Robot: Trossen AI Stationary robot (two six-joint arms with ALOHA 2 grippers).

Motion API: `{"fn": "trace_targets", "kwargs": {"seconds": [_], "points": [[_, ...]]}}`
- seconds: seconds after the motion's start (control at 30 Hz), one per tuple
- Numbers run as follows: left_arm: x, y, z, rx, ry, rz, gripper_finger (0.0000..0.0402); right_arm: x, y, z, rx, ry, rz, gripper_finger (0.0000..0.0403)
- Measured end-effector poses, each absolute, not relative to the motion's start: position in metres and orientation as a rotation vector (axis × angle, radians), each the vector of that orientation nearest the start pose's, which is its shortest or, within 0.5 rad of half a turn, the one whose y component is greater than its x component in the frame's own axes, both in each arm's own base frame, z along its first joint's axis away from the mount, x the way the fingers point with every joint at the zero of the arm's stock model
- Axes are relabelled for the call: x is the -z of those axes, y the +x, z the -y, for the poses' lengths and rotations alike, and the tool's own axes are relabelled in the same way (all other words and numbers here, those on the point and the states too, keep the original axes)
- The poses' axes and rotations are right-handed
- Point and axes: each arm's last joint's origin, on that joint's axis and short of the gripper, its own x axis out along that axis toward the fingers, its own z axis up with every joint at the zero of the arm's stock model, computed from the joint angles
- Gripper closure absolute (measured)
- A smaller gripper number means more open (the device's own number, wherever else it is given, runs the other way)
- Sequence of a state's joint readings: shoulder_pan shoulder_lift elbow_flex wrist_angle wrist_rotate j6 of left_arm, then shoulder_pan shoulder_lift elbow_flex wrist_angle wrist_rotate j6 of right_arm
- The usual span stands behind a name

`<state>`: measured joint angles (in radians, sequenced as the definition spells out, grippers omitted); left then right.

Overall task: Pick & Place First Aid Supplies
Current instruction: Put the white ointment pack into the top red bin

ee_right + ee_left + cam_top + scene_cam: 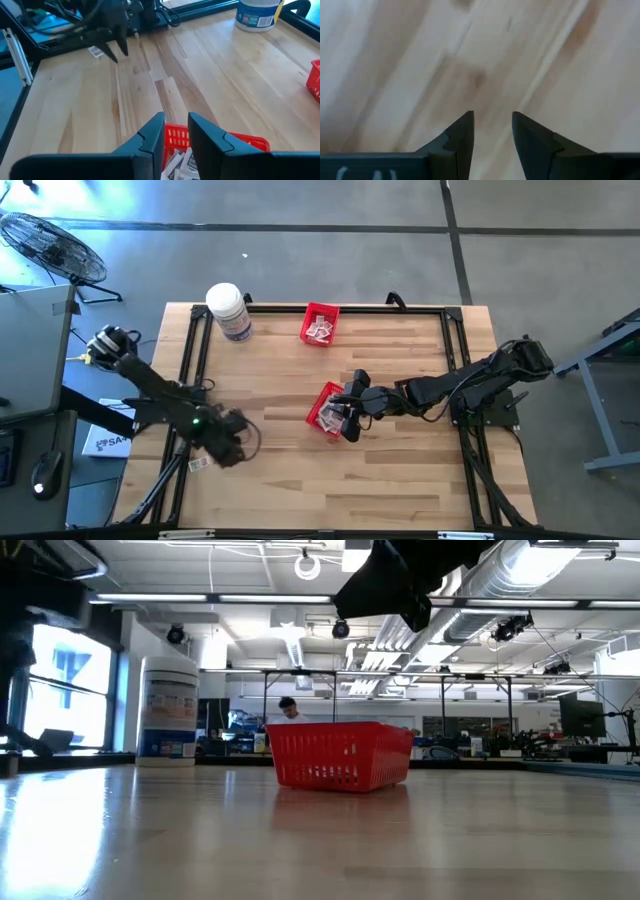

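White jar with blue label [258,12]: print shows on the label in the right wrist view, too small to read.
Same jar, low view [168,708]: rows of dark print on the label, none legible.
White box beside the table's left edge [104,442]: dark letters that look like "SA", the rest cut off by the table frame.
Small white-grey packets in the near red mesh basket [181,163]: dark print, unreadable.
Loose white-grey packet on the wooden table [95,51]: marks too blurred to read.
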<state>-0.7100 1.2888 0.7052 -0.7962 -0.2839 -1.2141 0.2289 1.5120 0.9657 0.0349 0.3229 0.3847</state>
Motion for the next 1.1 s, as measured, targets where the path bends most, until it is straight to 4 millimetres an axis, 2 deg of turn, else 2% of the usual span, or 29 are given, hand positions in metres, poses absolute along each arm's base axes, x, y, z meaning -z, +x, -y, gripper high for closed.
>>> {"fn": "trace_targets", "kwargs": {"seconds": [0.17,0.33,0.5,0.6,0.9,1.1], "points": [[-0.183,0.131,0.146,-0.413,-0.505,-1.337,0.027,-0.245,0.322,-0.066,0.184,0.24,-0.459,0.0324],[-0.192,0.112,0.162,-0.375,-0.527,-1.504,0.027,-0.246,0.322,-0.066,0.182,0.242,-0.452,0.0324],[-0.194,0.098,0.178,-0.352,-0.617,-1.556,0.027,-0.246,0.322,-0.066,0.182,0.242,-0.452,0.0324],[-0.193,0.089,0.182,-0.349,-0.604,-1.573,0.027,-0.246,0.322,-0.066,0.182,0.242,-0.451,0.0324],[-0.174,0.089,0.17,-0.439,-0.625,-1.607,0.027,-0.246,0.322,-0.066,0.182,0.242,-0.452,0.0324],[-0.157,0.102,0.161,-0.397,-0.644,-1.627,0.027,-0.246,0.322,-0.066,0.183,0.242,-0.452,0.0324]]}}
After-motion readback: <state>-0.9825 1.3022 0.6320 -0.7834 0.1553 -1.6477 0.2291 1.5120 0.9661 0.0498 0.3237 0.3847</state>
